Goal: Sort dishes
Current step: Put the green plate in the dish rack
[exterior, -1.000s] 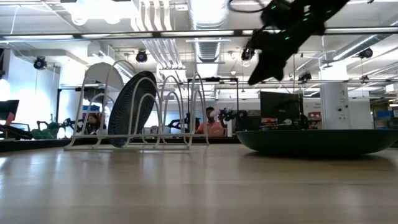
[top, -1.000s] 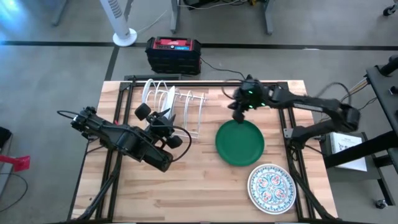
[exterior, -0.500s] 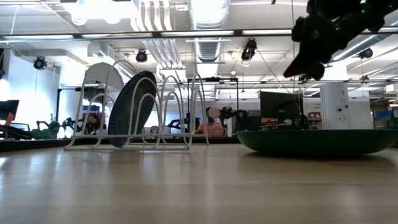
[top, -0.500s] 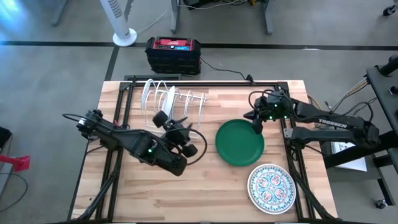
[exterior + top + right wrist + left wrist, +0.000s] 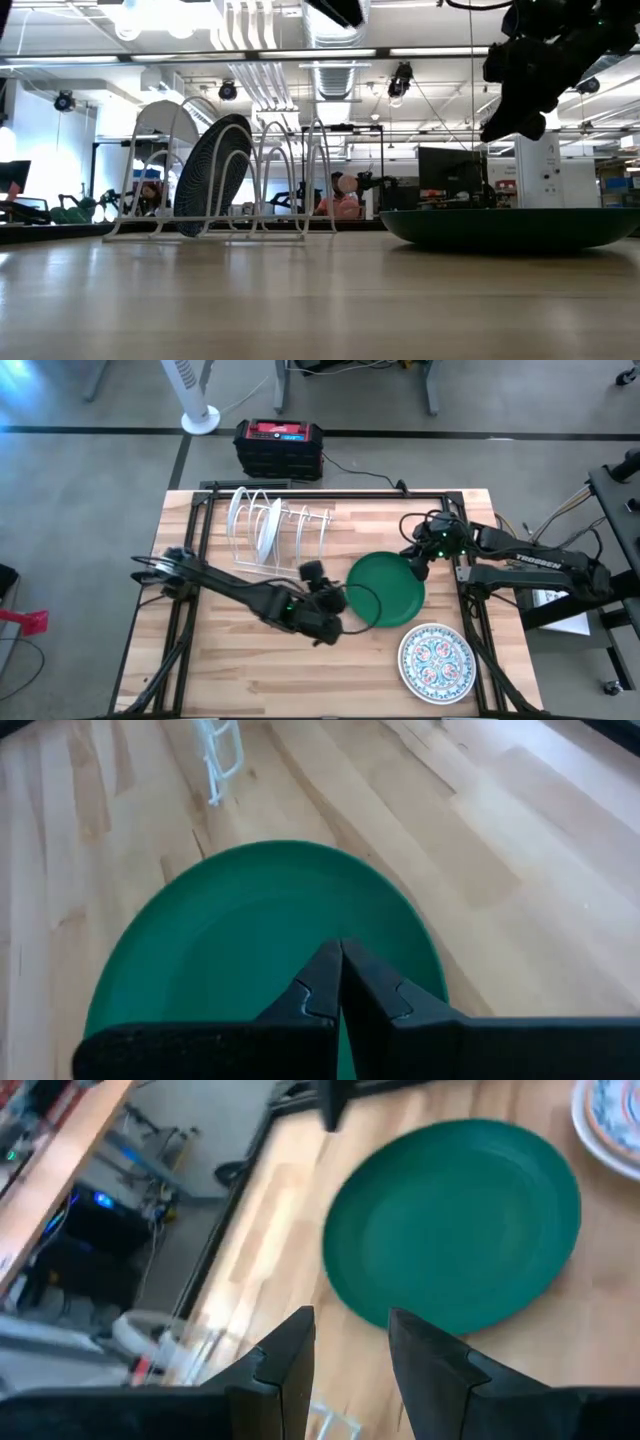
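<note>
A plain green plate (image 5: 385, 590) lies flat on the wooden table, right of the middle, and shows in the left wrist view (image 5: 455, 1240) and the right wrist view (image 5: 260, 930). My left gripper (image 5: 338, 598) hovers open just beyond the plate's left rim, with nothing between its fingers (image 5: 350, 1320). My right gripper (image 5: 413, 567) is shut and hangs above the plate's far right rim (image 5: 510, 125), clear of it. A floral plate (image 5: 437, 663) lies flat at the near right. A dark plate (image 5: 212, 175) stands on edge in the white wire rack (image 5: 275, 525).
A white plate (image 5: 240, 518) also stands in the rack at the far left. Bare table lies along the near edge and the left. A red and black box (image 5: 279, 445) sits on the floor beyond the far edge.
My left gripper has swung from beside the rack toward the table's right, sinking and turning, and now faces the green plate's left rim, still open. My right gripper, still shut, has drawn back from the far middle toward the right edge. No plate has moved.
</note>
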`<state>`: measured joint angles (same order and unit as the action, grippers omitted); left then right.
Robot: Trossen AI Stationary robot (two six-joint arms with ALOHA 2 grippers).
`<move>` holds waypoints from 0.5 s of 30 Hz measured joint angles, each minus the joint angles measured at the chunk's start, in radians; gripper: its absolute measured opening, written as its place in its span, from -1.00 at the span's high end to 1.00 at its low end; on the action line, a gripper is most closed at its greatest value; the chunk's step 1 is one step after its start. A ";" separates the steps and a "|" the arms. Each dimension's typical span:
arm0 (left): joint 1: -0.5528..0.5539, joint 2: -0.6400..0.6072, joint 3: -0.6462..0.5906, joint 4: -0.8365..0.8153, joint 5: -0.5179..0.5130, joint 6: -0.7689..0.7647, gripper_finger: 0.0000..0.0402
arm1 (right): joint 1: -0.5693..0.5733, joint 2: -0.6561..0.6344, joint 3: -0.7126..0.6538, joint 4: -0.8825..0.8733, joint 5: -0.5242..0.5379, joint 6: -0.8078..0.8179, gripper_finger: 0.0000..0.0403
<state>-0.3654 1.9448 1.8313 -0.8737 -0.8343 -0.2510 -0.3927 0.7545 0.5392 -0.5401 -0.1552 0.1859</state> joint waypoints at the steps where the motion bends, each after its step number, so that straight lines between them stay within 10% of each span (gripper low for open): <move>1: 0.011 0.022 0.000 0.034 0.026 0.026 0.41 | 0.000 -0.010 0.000 -0.015 0.006 0.000 1.00; 7: 0.089 0.100 -0.001 0.224 0.224 0.068 0.41 | 0.000 -0.043 -0.005 -0.051 0.096 0.029 1.00; 15: 0.186 0.165 -0.001 0.277 0.326 -0.312 0.41 | 0.009 -0.080 -0.006 -0.057 0.106 0.044 1.00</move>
<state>-0.1799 2.1103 1.8301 -0.5962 -0.5085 -0.5633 -0.3836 0.6740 0.5335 -0.5967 -0.0490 0.2300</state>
